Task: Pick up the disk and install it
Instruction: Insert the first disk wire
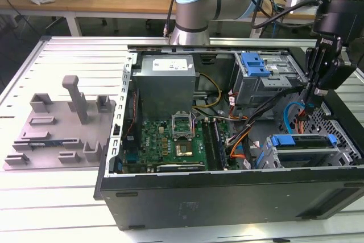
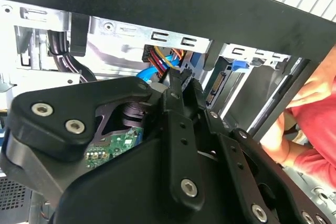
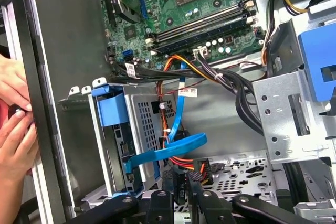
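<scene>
- Your gripper (image 1: 314,99) hangs inside the computer case (image 1: 227,194), jaws slightly open, in the gap just beside the drive cage (image 1: 341,153), close to a blue cable (image 3: 168,149).
- The disk (image 1: 298,140) sits slotted in that cage, beside the case's wall.

- Arm (image 1: 196,4): pale blue-capped joint at top centre of the exterior view, with the upper links running toward the exterior view's right.
- Wrist (image 1: 341,12): black, high at the exterior view's right, pointing down at a tilt.
- Gripper (image 1: 312,96): hangs tilted, tips lowest.
- In both wrist views, the gripper's fingers (image 2: 176,114) are drawn close together into a narrow pinch.
</scene>
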You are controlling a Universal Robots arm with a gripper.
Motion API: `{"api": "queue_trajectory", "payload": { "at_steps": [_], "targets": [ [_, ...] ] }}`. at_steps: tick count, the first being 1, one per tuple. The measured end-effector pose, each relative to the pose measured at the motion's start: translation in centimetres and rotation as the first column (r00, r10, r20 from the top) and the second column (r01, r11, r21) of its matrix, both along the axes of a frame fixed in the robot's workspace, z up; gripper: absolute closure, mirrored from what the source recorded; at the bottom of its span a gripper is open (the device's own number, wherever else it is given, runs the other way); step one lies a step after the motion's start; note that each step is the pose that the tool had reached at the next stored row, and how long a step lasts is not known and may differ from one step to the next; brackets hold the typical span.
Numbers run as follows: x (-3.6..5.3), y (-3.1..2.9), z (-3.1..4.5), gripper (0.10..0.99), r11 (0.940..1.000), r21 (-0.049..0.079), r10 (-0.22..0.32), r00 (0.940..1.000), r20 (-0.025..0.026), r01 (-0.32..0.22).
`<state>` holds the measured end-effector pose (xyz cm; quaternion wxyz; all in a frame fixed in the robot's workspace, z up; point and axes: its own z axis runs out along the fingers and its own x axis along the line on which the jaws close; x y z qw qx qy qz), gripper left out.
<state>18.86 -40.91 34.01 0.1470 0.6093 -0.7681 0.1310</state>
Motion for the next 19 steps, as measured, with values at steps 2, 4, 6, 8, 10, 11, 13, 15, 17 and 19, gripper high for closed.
{"api": "queue_trajectory", "payload": {
  "at_steps": [2,4,6,8,10,11,13,15,17,19],
  "targets": [
    [0.01,-0.25,-0.02,0.847,1.0,0.0,0.006,1.0,0.0015,-0.006],
    [-0.06,-0.27,-0.03,0.847,1.0,0.0,0.006,1.0,0.0018,-0.006],
    [-0.11,-0.26,-0.03,0.918,1.0,0.0,0.006,1.0,0.0028,-0.006],
    [-0.13,-0.26,-0.02,0.922,1.0,0.0,0.007,1.0,0.0031,-0.007],
    [-0.14,-0.26,-0.03,0.922,1.0,0.0,0.006,1.0,0.0031,-0.006],
    [-0.14,-0.26,-0.03,0.922,1.0,0.0,0.006,1.0,0.0031,-0.006],
    [-0.15,-0.34,-0.03,0.922,1.0,0.0,0.006,1.0,0.0031,-0.006],
    [-0.14,-0.57,0.01,0.922,0.9999,0.008,0.006,1.0,0.0033,-0.006],
    [-0.16,-0.76,0.11,0.922,0.9999,0.016,0.006,1.0,0.0038,-0.006],
    [-0.19,-0.97,0.25,0.922,0.9997,0.023,0.006,1.0,0.0048,-0.006]
  ]
}}
